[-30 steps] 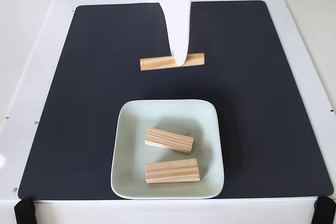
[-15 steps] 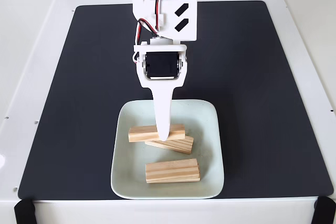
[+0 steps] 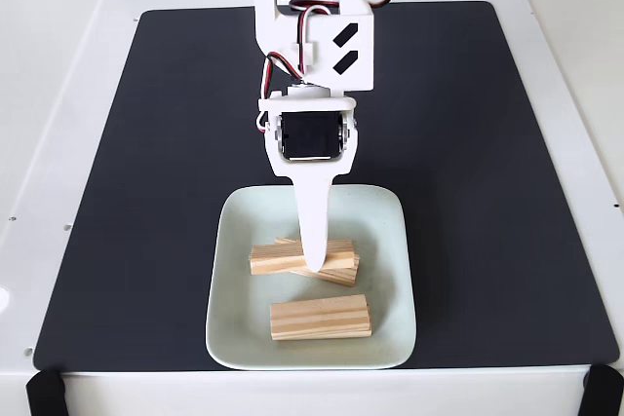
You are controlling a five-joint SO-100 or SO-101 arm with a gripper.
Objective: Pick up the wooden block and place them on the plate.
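Note:
The pale mint plate (image 3: 380, 231) sits near the front of the black mat in the fixed view. Three wooden blocks show on or above it. One block (image 3: 321, 319) lies flat near the plate's front. A second block (image 3: 341, 273) lies at an angle in the middle. A third block (image 3: 278, 259) is held above the second, with my white gripper (image 3: 315, 262) shut on it from above. The long white finger (image 3: 313, 221) hides the block's middle.
A black mat (image 3: 146, 163) covers most of the white table (image 3: 58, 65). The white arm with its black servos (image 3: 310, 133) reaches in from the back edge over the mat. Black clamps sit at the table's corners.
The gripper carried a block from the mat's middle to above the plate, then moved it slightly right, still held above the angled block there.

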